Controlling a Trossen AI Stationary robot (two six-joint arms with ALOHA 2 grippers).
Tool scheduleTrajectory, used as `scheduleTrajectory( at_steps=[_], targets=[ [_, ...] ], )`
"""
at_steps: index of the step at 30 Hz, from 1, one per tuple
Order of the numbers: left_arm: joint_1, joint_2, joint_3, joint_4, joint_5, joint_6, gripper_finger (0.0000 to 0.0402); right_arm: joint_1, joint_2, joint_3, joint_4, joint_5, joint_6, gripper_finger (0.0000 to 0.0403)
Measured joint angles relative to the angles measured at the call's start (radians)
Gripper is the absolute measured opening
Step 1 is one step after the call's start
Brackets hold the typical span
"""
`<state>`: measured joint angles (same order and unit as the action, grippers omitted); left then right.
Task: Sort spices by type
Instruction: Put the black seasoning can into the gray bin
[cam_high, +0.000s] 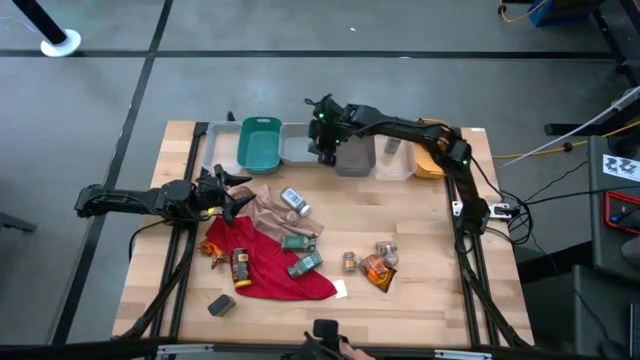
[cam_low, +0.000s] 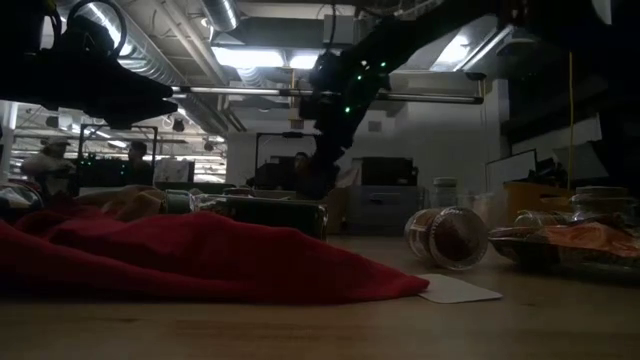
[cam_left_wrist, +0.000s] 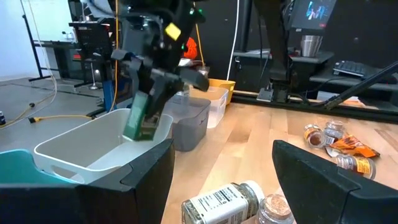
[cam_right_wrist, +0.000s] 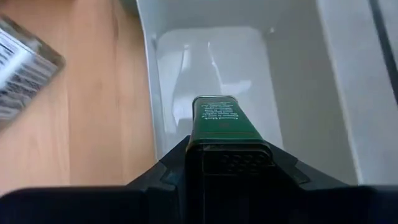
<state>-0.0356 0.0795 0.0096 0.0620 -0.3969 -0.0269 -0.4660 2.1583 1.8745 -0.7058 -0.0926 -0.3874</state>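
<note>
Green box (cam_right_wrist: 216, 121) in right end effector (cam_left_wrist: 149, 102), two green boxes (cam_high: 302, 254) on cloth

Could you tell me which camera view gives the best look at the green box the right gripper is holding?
The right wrist view: the green box fills the centre, over the white bin. The left wrist view shows it side-on; the high and low views hide it.

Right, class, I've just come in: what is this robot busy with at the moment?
It is sorting spices. The right gripper holds a green box over the white bin. The left gripper waits open by the tan cloth. Other jars and packets lie on the table.
</note>
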Motion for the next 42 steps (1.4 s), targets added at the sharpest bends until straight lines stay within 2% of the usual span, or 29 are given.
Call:
scheduleTrajectory(
  at_steps=[7,23,33,38,42],
  targets=[
    [0.000,0.000,0.000,0.000,0.000,-0.002,0.0255,0.000,0.049,0.021,-0.031,0.007,-0.014,0.0128],
    [0.000,0.000,0.000,0.000,0.000,0.000,0.0255,0.001,0.049,0.022,-0.028,0.029,-0.015,0.0131],
    [0.000,0.000,0.000,0.000,0.000,0.000,0.0255,0.001,0.048,0.022,-0.025,0.029,-0.015,0.0195],
    [0.000,0.000,0.000,0.000,0.000,0.000,0.0255,0.001,0.048,0.021,-0.015,0.037,-0.015,0.0203],
    [0.000,0.000,0.000,0.000,0.000,0.000,0.0255,0.002,0.042,0.021,-0.006,0.101,-0.014,0.0204]
  ],
)
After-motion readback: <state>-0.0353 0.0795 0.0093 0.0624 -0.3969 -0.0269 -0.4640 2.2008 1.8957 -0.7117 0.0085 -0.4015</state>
